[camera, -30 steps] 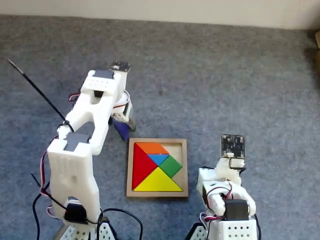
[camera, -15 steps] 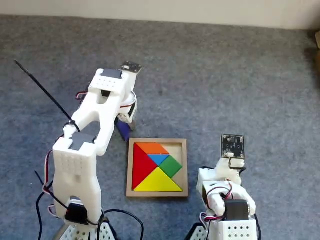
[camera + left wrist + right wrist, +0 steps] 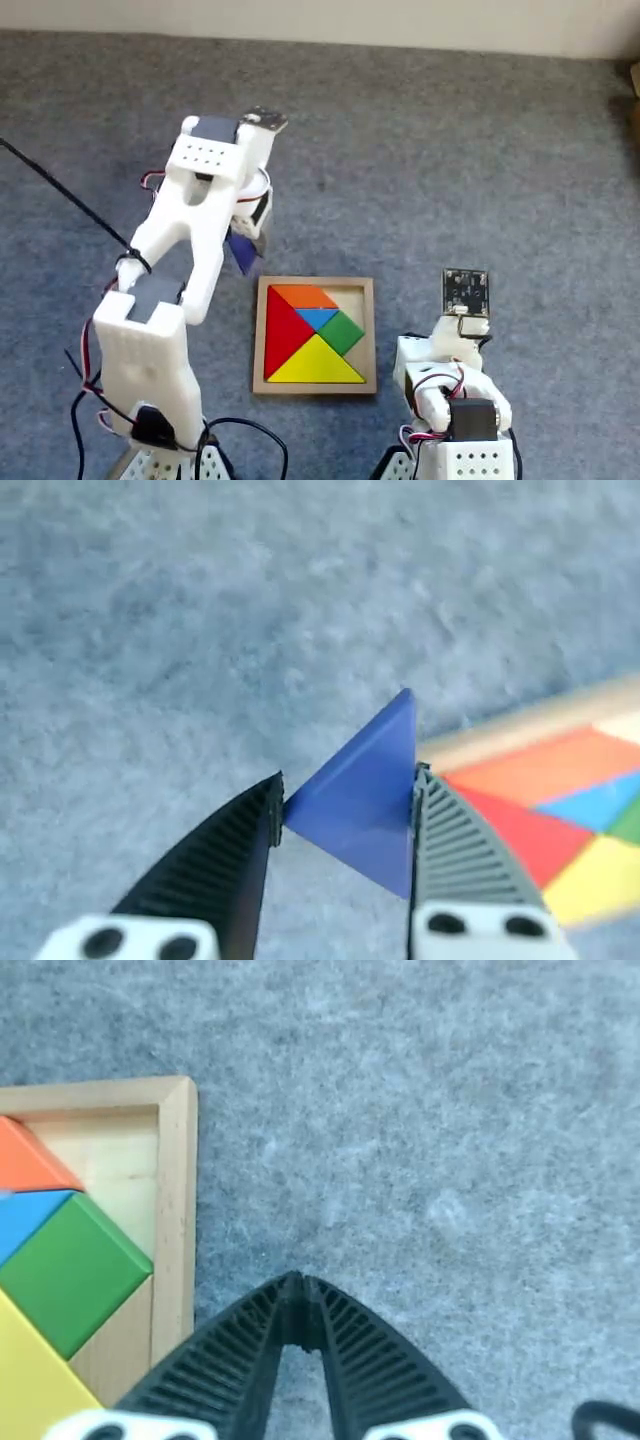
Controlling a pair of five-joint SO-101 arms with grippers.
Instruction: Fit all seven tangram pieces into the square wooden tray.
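Observation:
The square wooden tray lies on the grey carpet and holds orange, red, light blue, green and yellow pieces; bare wood shows along its right side. My left gripper is shut on a dark blue triangle, held just above the carpet off the tray's upper left corner. In the high view that triangle peeks out under the left arm. My right gripper is shut with nothing in it, over the carpet just right of the tray's rim. The green square lies close by.
Grey carpet spreads all round the tray. A thin black cable runs off to the left of the left arm. The right arm's base stands at the bottom edge.
The left arm has swung up and slightly right, carrying the dark blue triangle with it. The right arm has kept still.

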